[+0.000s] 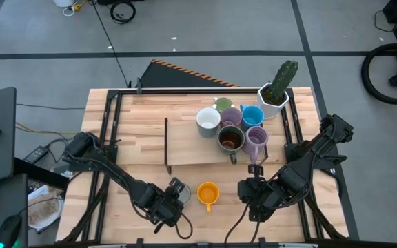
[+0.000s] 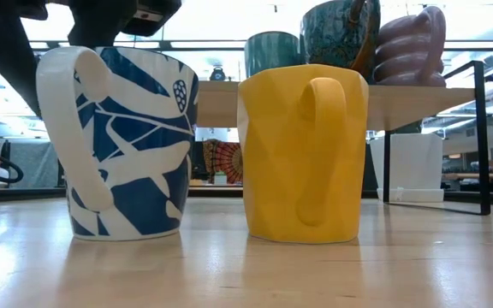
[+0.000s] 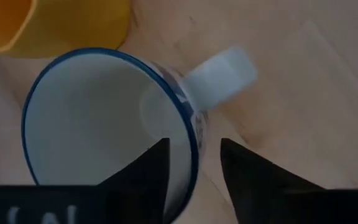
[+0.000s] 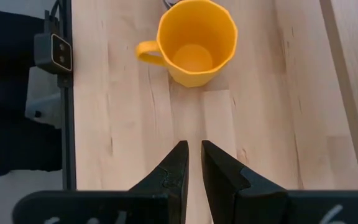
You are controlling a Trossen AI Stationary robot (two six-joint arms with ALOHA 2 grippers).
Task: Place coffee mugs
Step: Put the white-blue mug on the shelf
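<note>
My left gripper [image 3: 193, 167] sits directly above the blue-and-white mug [image 3: 98, 124], which stands upright on the table [image 1: 129, 131] near its front edge. My fingers straddle the mug's rim beside the handle, one finger inside the cup and one outside; I cannot tell whether they press the wall. The orange mug [image 1: 207, 193] stands just beside it, upright. My right gripper [image 4: 192, 163] hovers to the right of the orange mug, fingers narrow with a slim gap, holding nothing.
</note>
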